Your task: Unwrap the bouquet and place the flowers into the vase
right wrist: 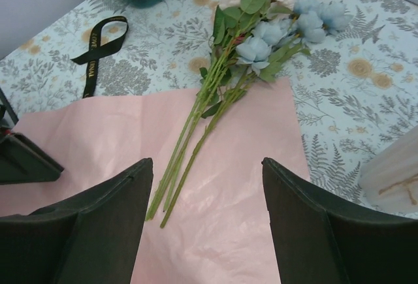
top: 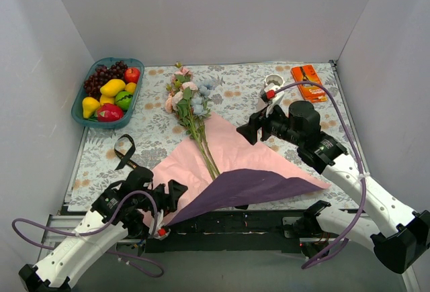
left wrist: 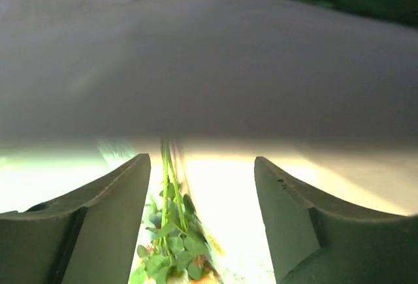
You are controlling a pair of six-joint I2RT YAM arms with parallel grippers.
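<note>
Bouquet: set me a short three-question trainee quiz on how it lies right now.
1. True or false: the ribbon is tied round the paper.
2. The stems of the flowers lie: A) on the paper's pink side; B) on its purple side; C) in the vase.
3. Fill in: the right pincer hangs over the paper with its jaws ____.
Key: 1 false; 2 A; 3 open.

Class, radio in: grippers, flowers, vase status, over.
Left gripper open at paper edge. Right gripper open, facing flowers, lying unwrapped. Vase stands behind it.
</note>
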